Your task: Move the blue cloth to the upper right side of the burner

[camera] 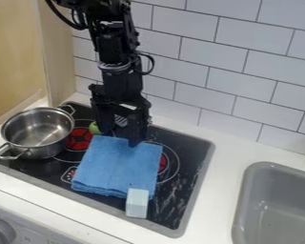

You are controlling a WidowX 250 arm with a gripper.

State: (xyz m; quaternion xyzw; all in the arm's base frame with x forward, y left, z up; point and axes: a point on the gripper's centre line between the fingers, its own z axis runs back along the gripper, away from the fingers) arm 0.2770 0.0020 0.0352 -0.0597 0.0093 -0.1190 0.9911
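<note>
Blue cloth (116, 167): folded flat in a few layers on the black stovetop (190, 181), partly over the right burner (163, 163), pot (39, 131) off to its left. Your fingers (120, 137) are spread apart, nothing between them, hanging at the cloth's far edge. Handling: should be light, soft, floppy, not fragile, grippy enough not to slip. Won't hold shape, so expect sag and layers opening up if you catch only the top one. Take hold at the far edge or a bit inside it; go low, pinch a thick bunch through all layers. Don't press hard on the stovetop. Watch the pale block (137, 203) at the near right corner: overlaps the cloth, can't tell if it sits on it or just against it; could drag or tip. Then lift slightly, carry to the upper right, lay down gently.
</note>
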